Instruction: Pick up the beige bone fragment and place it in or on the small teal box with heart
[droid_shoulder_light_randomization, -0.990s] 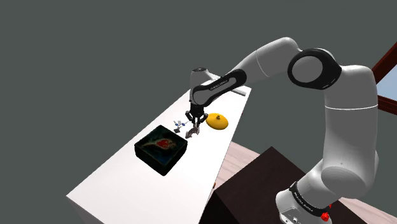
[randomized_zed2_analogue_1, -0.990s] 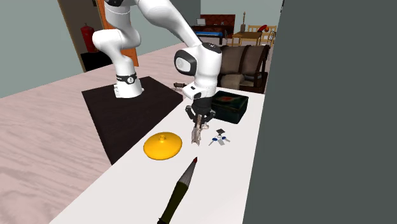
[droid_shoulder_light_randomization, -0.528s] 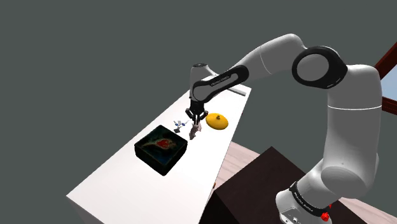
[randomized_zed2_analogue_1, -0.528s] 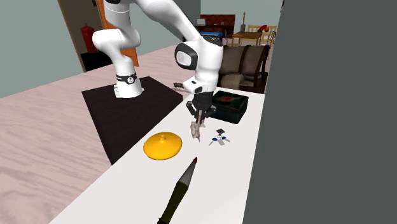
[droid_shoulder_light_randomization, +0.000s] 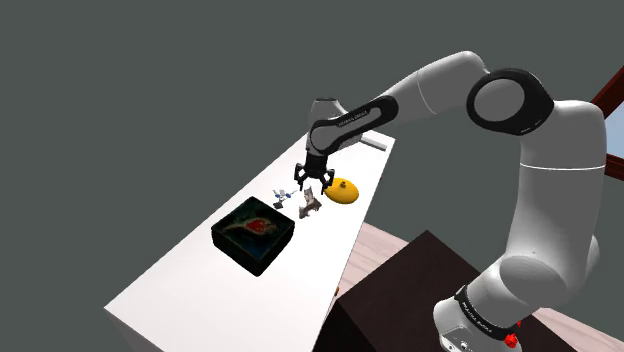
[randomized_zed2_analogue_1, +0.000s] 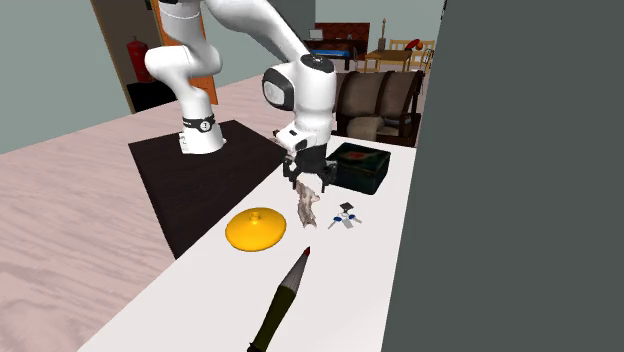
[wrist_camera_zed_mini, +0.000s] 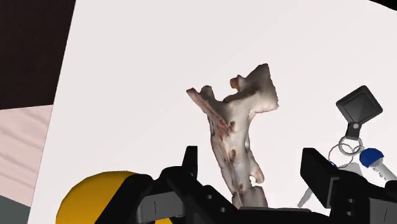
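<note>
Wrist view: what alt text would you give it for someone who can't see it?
A pale, red-streaked bone fragment rests on a white table between the open black jaws, which do not touch it. Keys with a black fob lie to one side, a yellow domed object to the other.

No legible text, numbers or brands. Faint marking on the arm (droid_shoulder_light_randomization: 355, 117), too small to read. Dark box (droid_shoulder_light_randomization: 253, 230) lid carries a red motif, unlettered.

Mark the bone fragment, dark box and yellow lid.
bone fragment (wrist_camera_zed_mini: 235, 137), wrist view, middle of its shaft.
dark box (droid_shoulder_light_randomization: 275, 252), shoulder view, its near side wall.
yellow lid (randomized_zed2_analogue_1: 255, 229), second exterior view, its dome.
</note>
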